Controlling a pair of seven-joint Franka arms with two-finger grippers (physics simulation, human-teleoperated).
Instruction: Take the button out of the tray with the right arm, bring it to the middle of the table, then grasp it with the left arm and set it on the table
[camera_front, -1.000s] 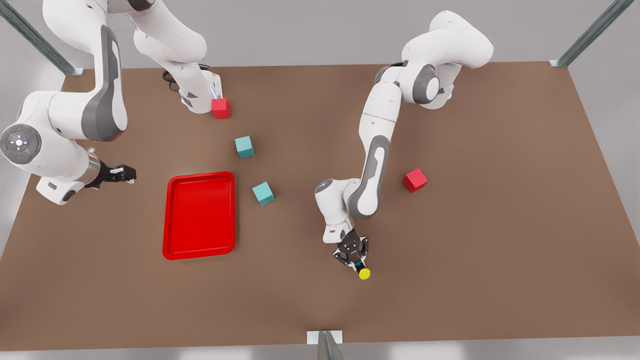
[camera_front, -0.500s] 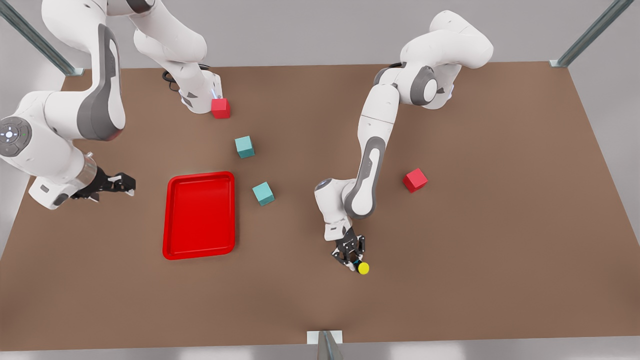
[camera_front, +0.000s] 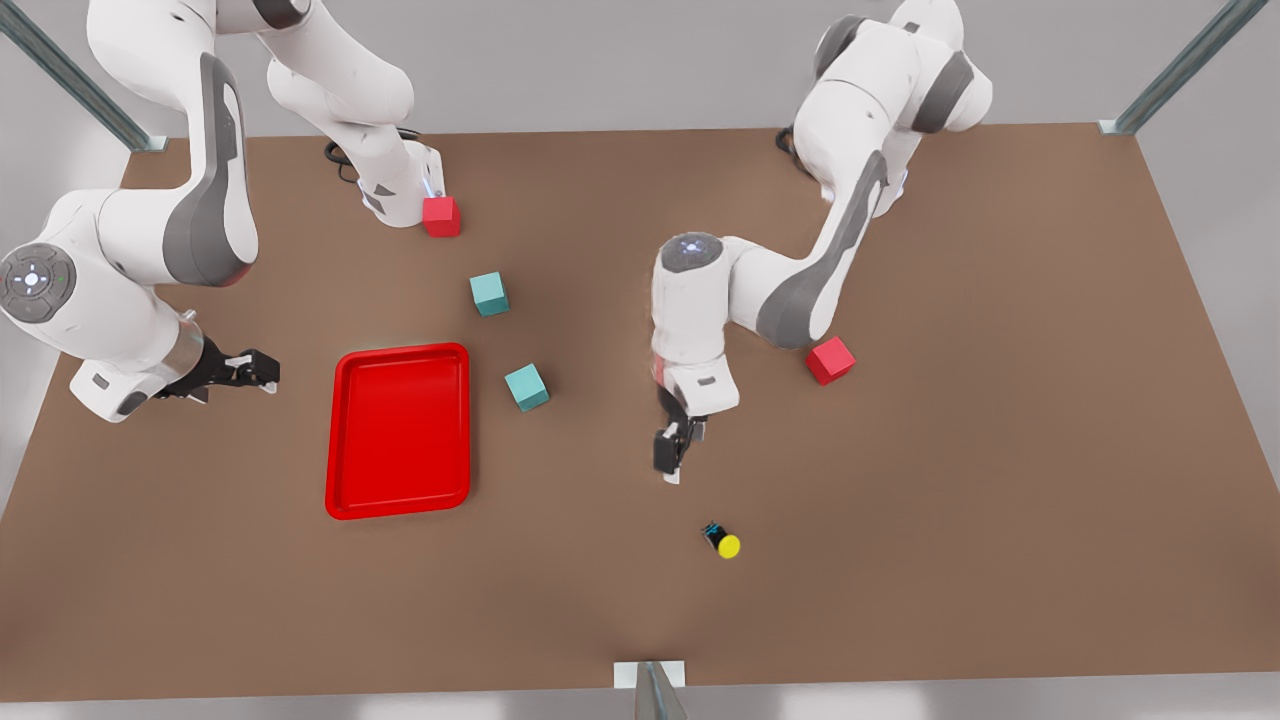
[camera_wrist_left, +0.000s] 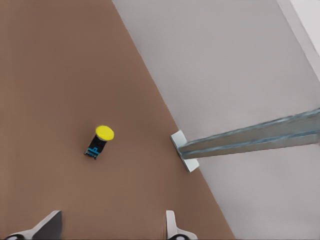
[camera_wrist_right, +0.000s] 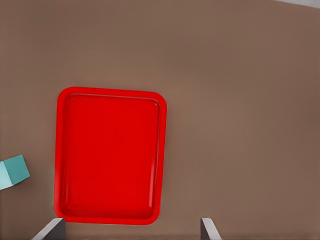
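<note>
Since half a second ago, left gripper (camera_front: 672, 462) has let go and lifted, fingers spread; button (camera_front: 724, 542) lies on table (camera_front: 1000, 450), lower centre. Right gripper (camera_front: 245, 368) waits wide beside tray (camera_front: 398, 430). Task looks done.

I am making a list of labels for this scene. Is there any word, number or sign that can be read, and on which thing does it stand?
No readable text anywhere.
The button carries small blue marks on its dark body: too small to read.
The tray and the cubes are plain.
</note>
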